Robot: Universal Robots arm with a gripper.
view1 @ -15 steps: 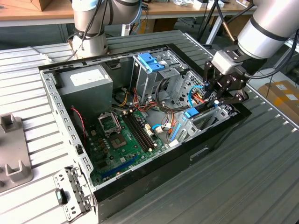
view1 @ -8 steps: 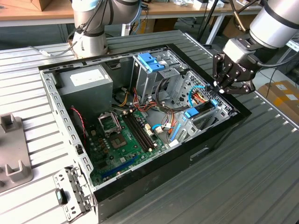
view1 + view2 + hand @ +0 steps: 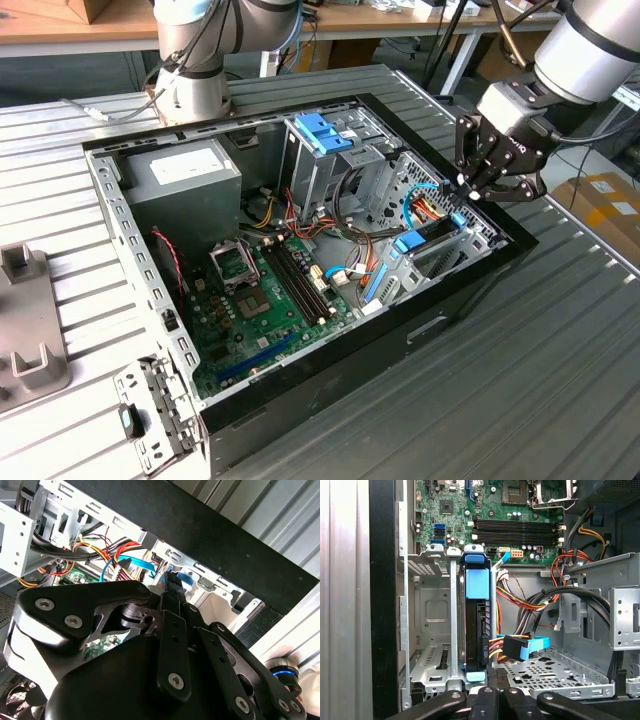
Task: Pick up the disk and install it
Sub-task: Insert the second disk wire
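Observation:
The disk (image 3: 432, 232) stands on edge in a slot of the metal bay at the exterior view's right side of the open computer case (image 3: 470, 290). In the first wrist view the disk (image 3: 477, 625) shows edge-on, dark between light-blue carrier ends, with a blue-tabbed cable plug beside it. My gripper (image 3: 468, 188) hovers just above the disk's outer end, apart from it. In both wrist views the black fingers (image 3: 485, 700) lie close together, shut with nothing between them. The gripper (image 3: 172, 582) points down toward the bay.
A grey power-supply box (image 3: 185, 170) fills the case's far corner. A blue bracket (image 3: 325, 130) tops the upright drive cage. The green motherboard (image 3: 270, 290) and bundled cables (image 3: 300, 215) lie inside. Another arm's base (image 3: 195, 90) stands behind the case; grey fixtures (image 3: 25, 330) sit at the left.

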